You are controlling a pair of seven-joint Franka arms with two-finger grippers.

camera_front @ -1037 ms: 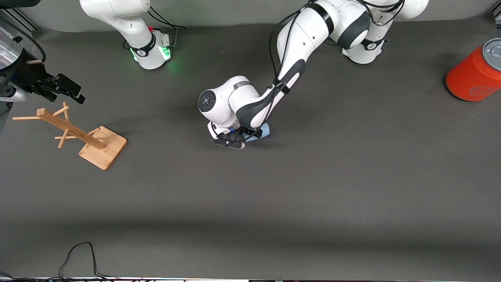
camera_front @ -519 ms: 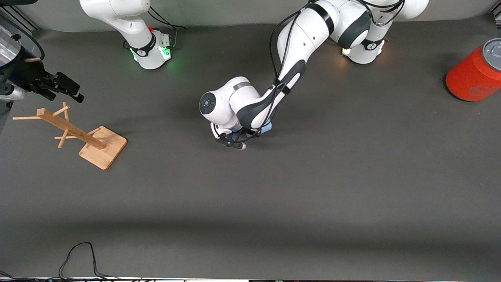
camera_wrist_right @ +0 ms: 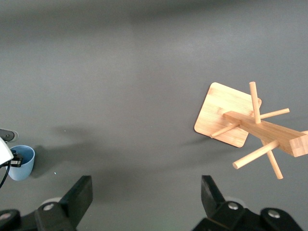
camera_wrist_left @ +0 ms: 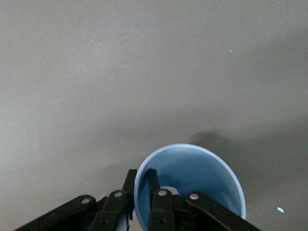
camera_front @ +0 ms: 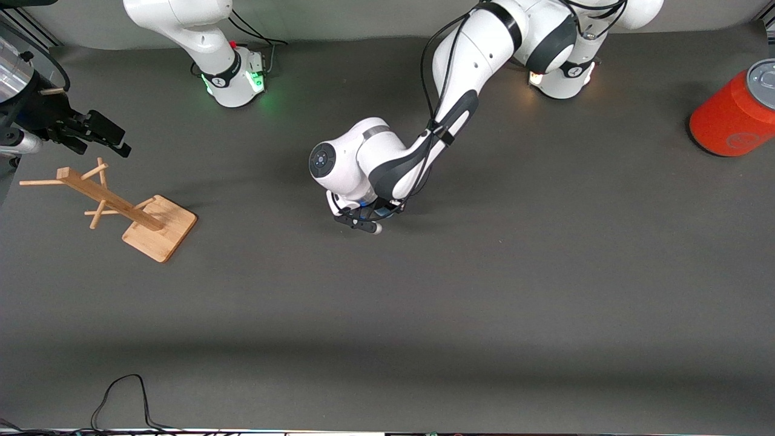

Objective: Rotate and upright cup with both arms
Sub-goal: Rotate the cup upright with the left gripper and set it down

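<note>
The grey bench (camera_front: 484, 290) carries everything; the left arm (camera_front: 460, 91) reaches from its base down to the middle of the bench, and its wrist covers most of what lies beneath it in the front view; the right arm (camera_front: 194, 36) waits at its own end of the bench, its end effector (camera_front: 91, 134) hanging above the wooden mug tree (camera_front: 115, 206), which stands just nearer the front camera; an orange-red can (camera_front: 735, 112) stands at the left arm's end of the bench, well apart from the rest and cut off by the frame edge; the cup (camera_wrist_left: 192, 185) sits at the left end effector (camera_front: 366, 215), upright with its mouth open upward, and only a sliver of blue shows under the wrist from the front; the left wrist view shows one finger (camera_wrist_left: 154, 185) inside the cup and the other outside, pressed together on the rim wall; the cup's base is hidden there; the right end effector's fingers (camera_wrist_right: 79, 195) stand spread wide, holding nothing.
</note>
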